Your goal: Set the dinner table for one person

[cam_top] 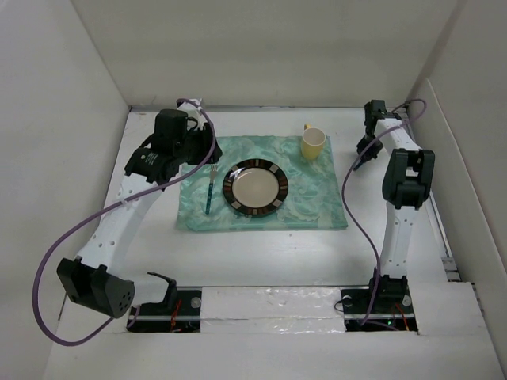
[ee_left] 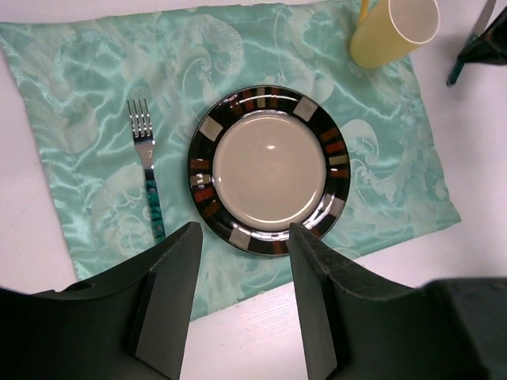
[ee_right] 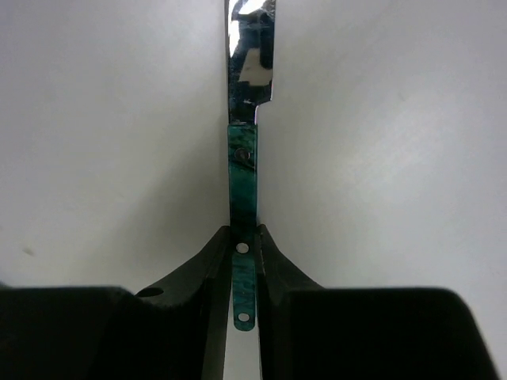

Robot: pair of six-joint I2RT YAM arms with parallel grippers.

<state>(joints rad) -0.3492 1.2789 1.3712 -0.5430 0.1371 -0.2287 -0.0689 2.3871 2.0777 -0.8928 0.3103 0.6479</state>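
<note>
The white dinner table (cam_top: 261, 261) carries a mottled green cloth mat (cam_top: 317, 198). On the mat lie a cream plate with a dark striped rim (cam_top: 254, 187), a fork with a green handle (cam_top: 210, 190) to its left, and a yellow cup (cam_top: 314, 143) at the back right. The left wrist view shows the plate (ee_left: 269, 168), fork (ee_left: 147, 166) and cup (ee_left: 392, 30). My left gripper (ee_left: 244, 237) is open and empty, held above the mat's left side (cam_top: 204, 147). My right gripper (ee_right: 243, 237) is shut on a green-handled knife (ee_right: 242, 170), at the back right off the mat (cam_top: 366, 147).
Upright white panels (cam_top: 63, 119) close the table on the left, back and right. A purple cable (cam_top: 55, 253) loops beside the left arm, and another (cam_top: 352, 214) hangs by the right arm. Bare tabletop lies right of the mat.
</note>
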